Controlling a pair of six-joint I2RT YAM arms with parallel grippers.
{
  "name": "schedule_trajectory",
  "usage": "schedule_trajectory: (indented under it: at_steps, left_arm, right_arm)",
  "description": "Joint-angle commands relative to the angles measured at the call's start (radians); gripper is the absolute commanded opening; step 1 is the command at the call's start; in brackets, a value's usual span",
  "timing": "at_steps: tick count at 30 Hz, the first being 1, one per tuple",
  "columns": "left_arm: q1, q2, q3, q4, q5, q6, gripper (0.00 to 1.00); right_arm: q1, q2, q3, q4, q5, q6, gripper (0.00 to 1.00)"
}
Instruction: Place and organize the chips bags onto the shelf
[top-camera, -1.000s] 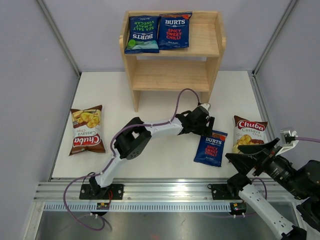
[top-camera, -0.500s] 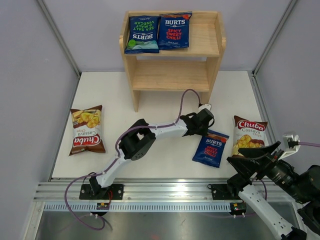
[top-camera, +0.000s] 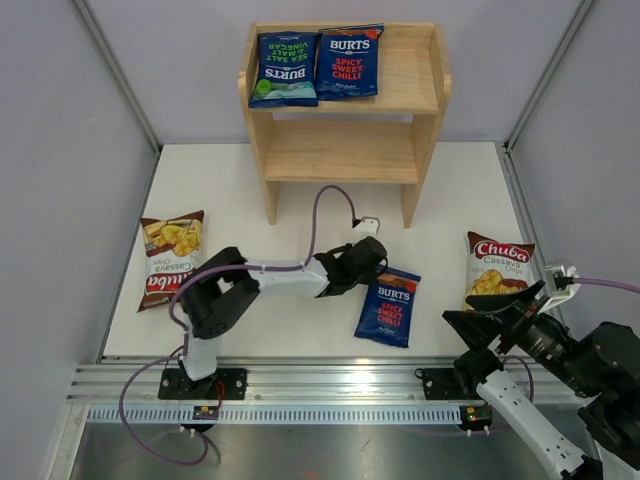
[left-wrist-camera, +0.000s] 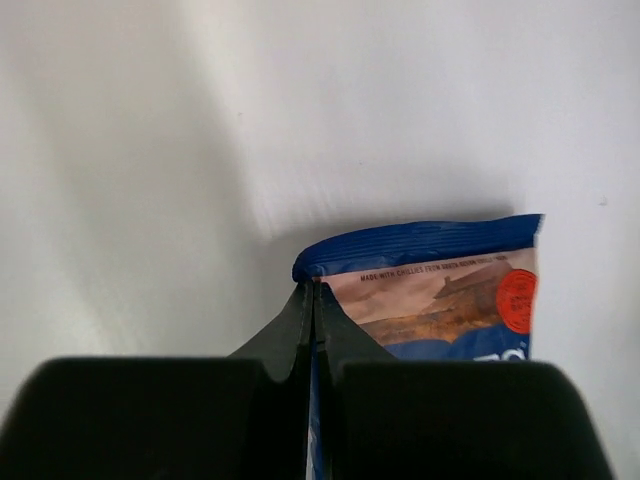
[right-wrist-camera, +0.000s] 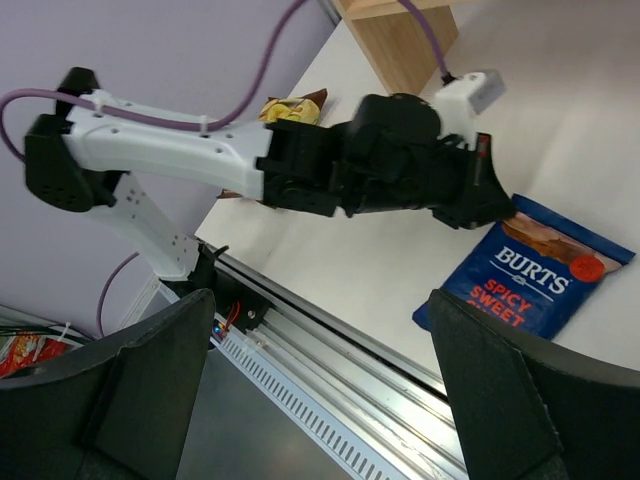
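My left gripper (top-camera: 373, 265) is shut on the top edge of a dark blue Burts chips bag (top-camera: 387, 309) near the middle of the table. In the left wrist view the jaws (left-wrist-camera: 312, 292) meet on that bag's corner (left-wrist-camera: 440, 285). Two more Burts bags (top-camera: 285, 68) (top-camera: 349, 60) lie side by side on the left of the wooden shelf's (top-camera: 412, 78) top tier. One brown Chuba bag (top-camera: 174, 259) lies at the left and another (top-camera: 497, 265) at the right. My right gripper (top-camera: 497, 318) hovers open at the near right, holding nothing (right-wrist-camera: 330, 400).
The shelf's lower tier (top-camera: 340, 150) holds nothing. A purple cable (top-camera: 318, 215) arcs over the left arm. A metal rail (top-camera: 330, 385) runs along the table's near edge. Grey walls close in the left, right and back sides.
The left gripper closed on the blue bag's top edge. It has drawn back toward the near left, dragging the bag with it. The right arm barely moved.
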Motion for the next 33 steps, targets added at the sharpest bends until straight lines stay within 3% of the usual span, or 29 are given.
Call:
schedule_trajectory:
  at_steps: [1,11,21,25,26,33]
  left_arm:
    - [-0.032,-0.227,-0.118,0.177,-0.117,-0.015,0.0]
    - [-0.136,-0.638,-0.325,0.117,-0.463,-0.044,0.0]
    - [-0.194,-0.924,-0.213,-0.056,-0.591,0.149,0.0]
    - [-0.204,-0.979,-0.1,-0.084,-0.6,0.247,0.0]
    - [-0.204,-0.988,-0.05,-0.089,-0.587,0.26,0.0]
    - [-0.204,-0.975,0.147,-0.044,-0.55,0.329,0.0]
  right_arm:
    - [0.003,-0.011,-0.047,0.066,-0.024,0.016,0.95]
    - [0.004,-0.054,-0.229,0.222,0.051,0.093,0.96]
    - [0.003,-0.055,-0.418,0.441,0.013,0.128,0.96]
    - [0.003,-0.035,-0.556,0.689,-0.143,0.174,0.97]
    - [0.003,-0.025,-0.588,0.825,-0.201,0.217,0.97]
    - [0.006,0.217,-0.745,1.364,-0.335,0.366,0.93]
